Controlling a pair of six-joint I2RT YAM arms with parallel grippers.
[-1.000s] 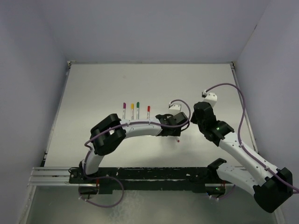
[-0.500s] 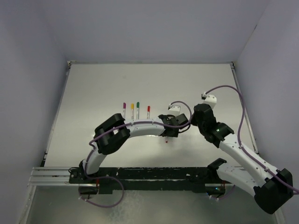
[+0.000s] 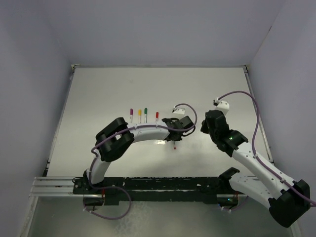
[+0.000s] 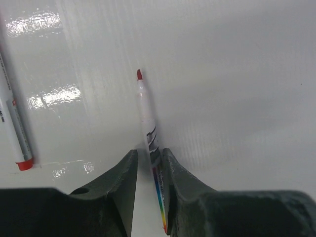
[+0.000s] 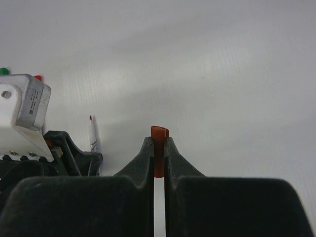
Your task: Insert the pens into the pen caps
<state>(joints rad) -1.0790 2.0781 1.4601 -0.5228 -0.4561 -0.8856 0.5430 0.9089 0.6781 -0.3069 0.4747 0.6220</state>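
Note:
My left gripper (image 3: 175,134) (image 4: 148,154) is closing on a silver-grey pen (image 4: 147,118) whose bare red tip (image 3: 175,147) points away from the fingers, just above the table. My right gripper (image 3: 203,127) (image 5: 158,142) is shut on a short red cap (image 5: 159,148), held to the right of the left gripper and apart from it. The pen also shows in the right wrist view (image 5: 93,133). Several other pens with magenta (image 3: 131,114), yellow (image 3: 139,114), green (image 3: 145,113) and red (image 3: 157,117) caps on lie in a row left of the grippers.
The red-ended pen of the row lies at the left edge of the left wrist view (image 4: 15,133). The left wrist's camera box (image 5: 24,106) is close to the right gripper. White walls (image 3: 148,29) enclose the table on three sides.
My left gripper has moved left, away from my right gripper, and is closing on the red-tipped pen. The right gripper has shifted only slightly and still holds the cap.

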